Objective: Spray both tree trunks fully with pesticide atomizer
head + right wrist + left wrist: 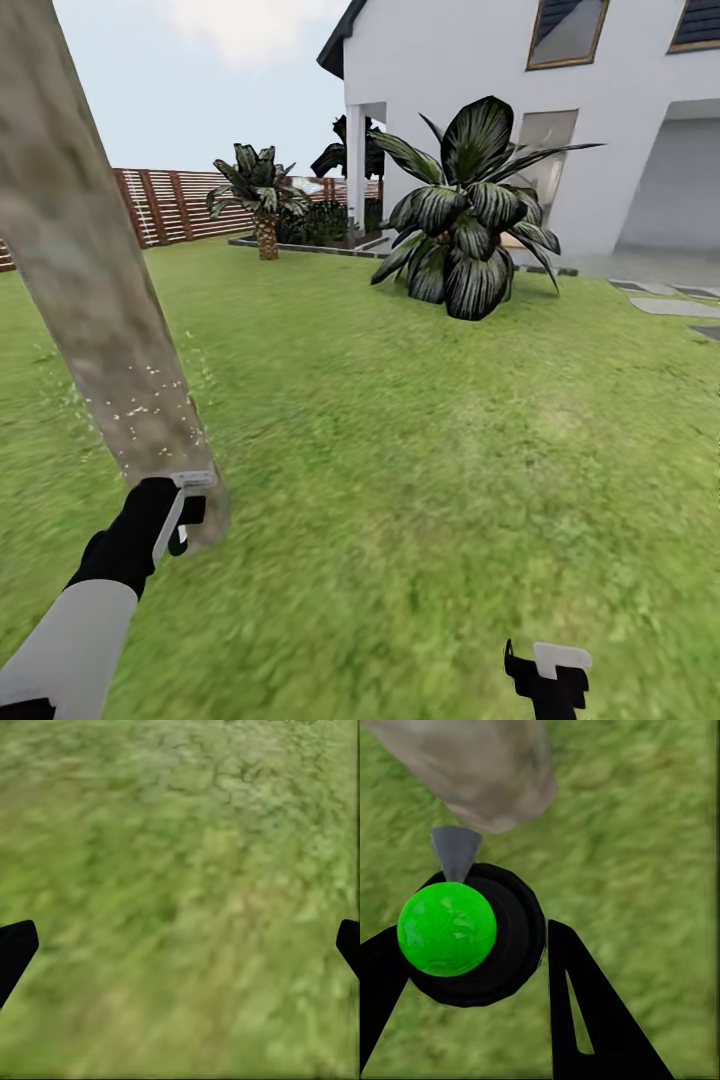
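With the left gripper (472,967) clamped on the pesticide atomizer (472,934), nozzle near the tree trunk (90,290) at 10 o'clock, spray likely misses its upper reaches; the right gripper (548,672) hangs wide apart, empty.

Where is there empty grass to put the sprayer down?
Open lawn stretches between the tree trunk and the stepping stones, and under the right gripper. It is crowded by the trunk, where the left gripper holds the atomizer.

Bright, even daylight, hardly any shadows; the wrist views' lawn (180,870) looks perhaps blurred
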